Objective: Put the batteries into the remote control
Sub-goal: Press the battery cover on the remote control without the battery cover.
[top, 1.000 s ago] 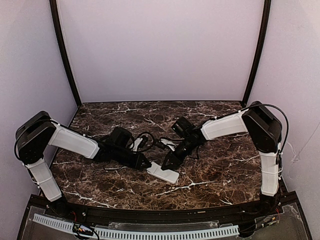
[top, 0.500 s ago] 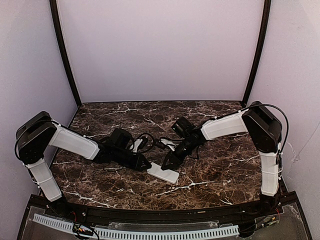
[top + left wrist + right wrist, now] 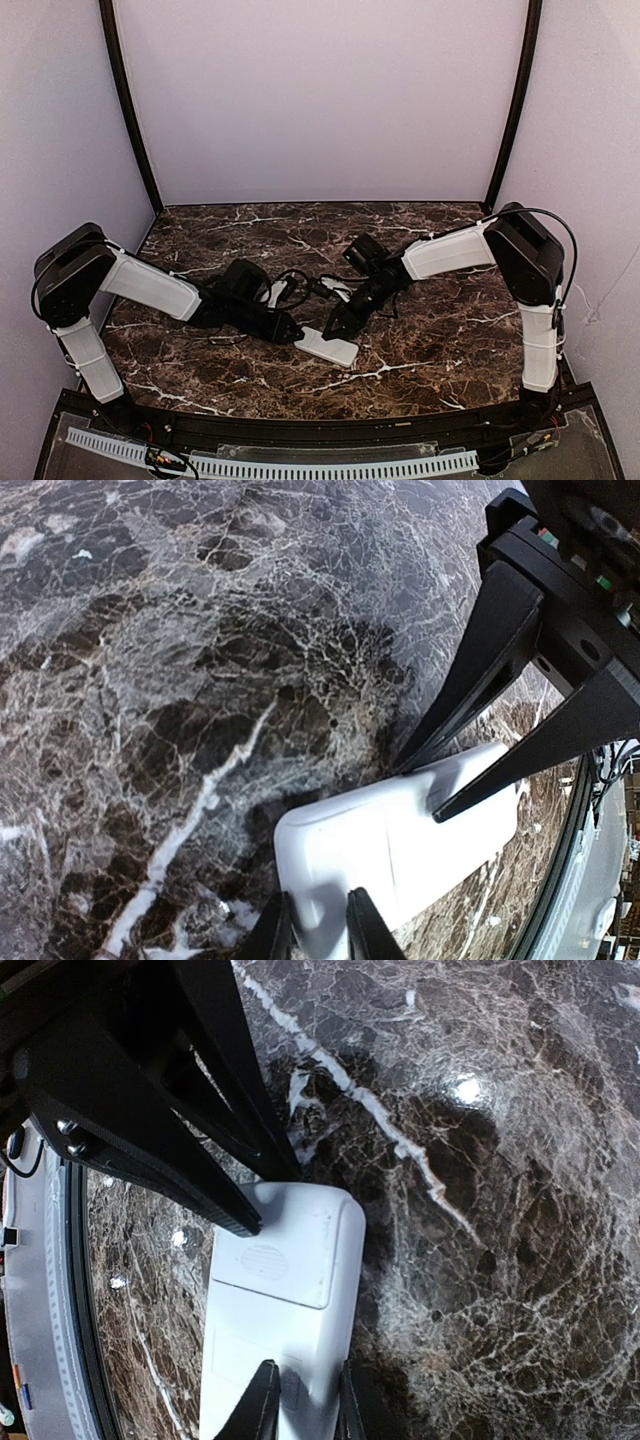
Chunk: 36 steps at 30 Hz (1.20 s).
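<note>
The remote control [image 3: 327, 346] lies flat on the marble, plain white back up, with its cover panel [image 3: 275, 1260] in place. My left gripper [image 3: 298, 332] is at its left end. In the left wrist view the left gripper [image 3: 315, 935] stands over that corner of the remote control [image 3: 400, 840] with its jaws slightly apart. One finger rests on the cover and the other is past the end edge. My right gripper [image 3: 335, 322] is at the middle of one long side. The right gripper [image 3: 303, 1405] has a narrow gap, one finger on the back of the remote control [image 3: 280, 1330] and one along its side. No batteries show in any view.
The small white pieces [image 3: 338, 290] and black cables [image 3: 295, 280] just behind the remote are parts of the two arms. The dark marble table [image 3: 430, 350] ends at a black front rail [image 3: 320, 430]. Purple walls close in the back and sides.
The left gripper has crept slightly right along the remote's end and its jaws have widened a little. The right arm and the remote have stayed still.
</note>
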{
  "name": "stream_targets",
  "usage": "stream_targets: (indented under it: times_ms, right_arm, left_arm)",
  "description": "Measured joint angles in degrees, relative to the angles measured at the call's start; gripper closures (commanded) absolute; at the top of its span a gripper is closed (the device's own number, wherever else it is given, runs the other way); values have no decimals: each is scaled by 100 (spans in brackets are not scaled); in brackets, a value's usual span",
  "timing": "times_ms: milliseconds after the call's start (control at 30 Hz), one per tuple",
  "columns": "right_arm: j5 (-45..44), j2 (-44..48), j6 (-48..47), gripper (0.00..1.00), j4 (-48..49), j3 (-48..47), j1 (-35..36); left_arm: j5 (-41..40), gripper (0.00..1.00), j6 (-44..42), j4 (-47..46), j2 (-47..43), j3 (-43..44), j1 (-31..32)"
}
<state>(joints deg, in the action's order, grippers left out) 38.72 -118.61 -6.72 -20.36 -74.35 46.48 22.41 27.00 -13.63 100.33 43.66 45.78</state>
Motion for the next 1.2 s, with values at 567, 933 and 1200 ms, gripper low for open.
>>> stream_targets:
  times_ms: [567,933,1200]
  right_arm:
    - [-603,785,328,37,140,728,114]
    - [-507,2090,1508,53,236,2070,-302]
    - [-57,2100,2618,59,708,2747,-59]
  left_arm:
    - [-208,85,-101,79,0,46,59]
    - [-256,86,-98,87,0,48,83]
    - [-315,87,-101,109,0,72,105]
